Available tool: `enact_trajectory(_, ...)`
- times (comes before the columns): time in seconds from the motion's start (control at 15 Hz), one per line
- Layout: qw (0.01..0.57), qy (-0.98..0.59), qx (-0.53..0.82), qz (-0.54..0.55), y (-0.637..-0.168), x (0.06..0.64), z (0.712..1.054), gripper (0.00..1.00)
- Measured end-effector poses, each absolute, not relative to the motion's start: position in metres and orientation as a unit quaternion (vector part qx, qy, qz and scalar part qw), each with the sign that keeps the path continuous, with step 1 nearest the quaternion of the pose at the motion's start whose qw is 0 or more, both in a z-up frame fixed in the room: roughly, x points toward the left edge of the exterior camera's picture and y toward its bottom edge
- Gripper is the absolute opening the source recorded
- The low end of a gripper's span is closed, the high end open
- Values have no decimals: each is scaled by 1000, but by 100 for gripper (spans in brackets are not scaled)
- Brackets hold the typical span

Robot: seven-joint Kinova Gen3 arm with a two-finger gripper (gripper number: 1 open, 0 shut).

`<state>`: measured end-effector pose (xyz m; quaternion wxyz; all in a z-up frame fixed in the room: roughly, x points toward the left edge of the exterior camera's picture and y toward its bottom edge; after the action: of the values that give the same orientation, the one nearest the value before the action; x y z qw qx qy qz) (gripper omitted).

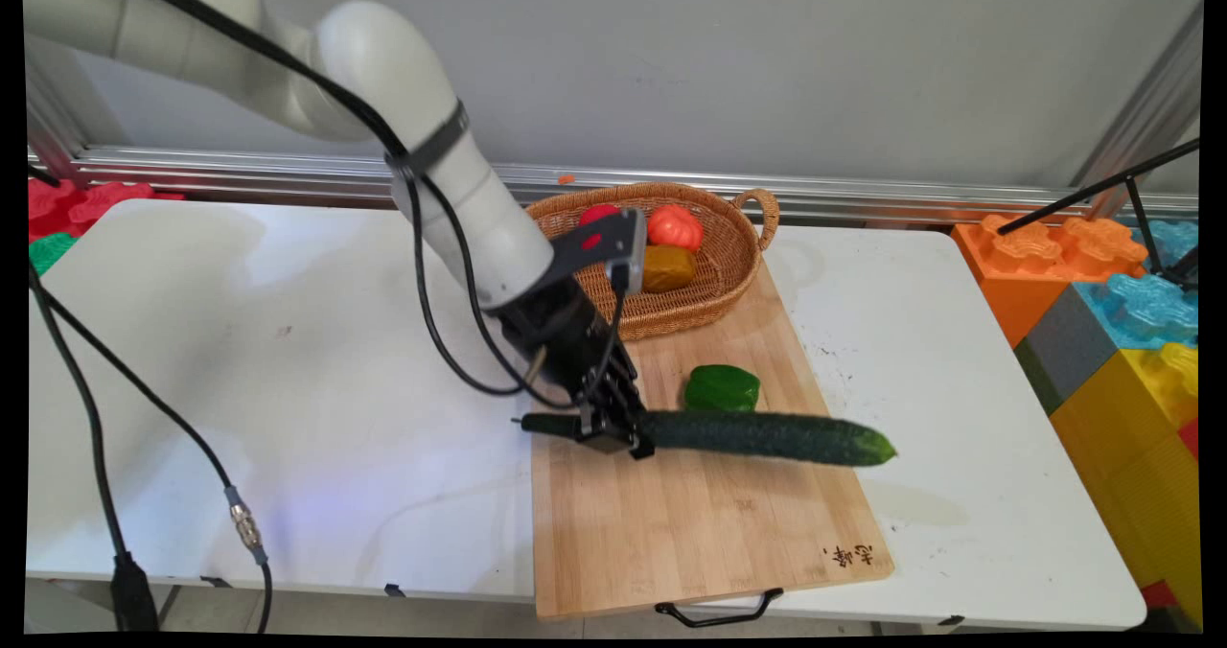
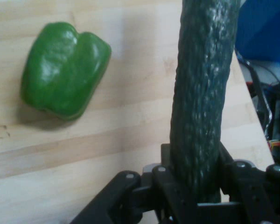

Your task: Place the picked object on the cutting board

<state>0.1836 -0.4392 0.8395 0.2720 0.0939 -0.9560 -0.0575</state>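
White worktop [image 1: 288, 370] under us carries a wooden cutting board [image 1: 690, 533]. Our gripper [image 1: 613, 434] has its jaws closed on a long cucumber [image 1: 767, 435], gripping it near its thin stem end and holding it level just above the board. Just beside the cucumber, a green pepper [image 1: 722, 387] lies on the board. At the board's far end sits a wicker basket [image 1: 729, 274] holding toy vegetables [image 1: 674, 227].
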Motion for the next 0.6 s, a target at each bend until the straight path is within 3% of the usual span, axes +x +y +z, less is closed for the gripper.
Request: enact_trajectory(0.6, 235, -966, 97, -56, -426, 175, 791, 0)
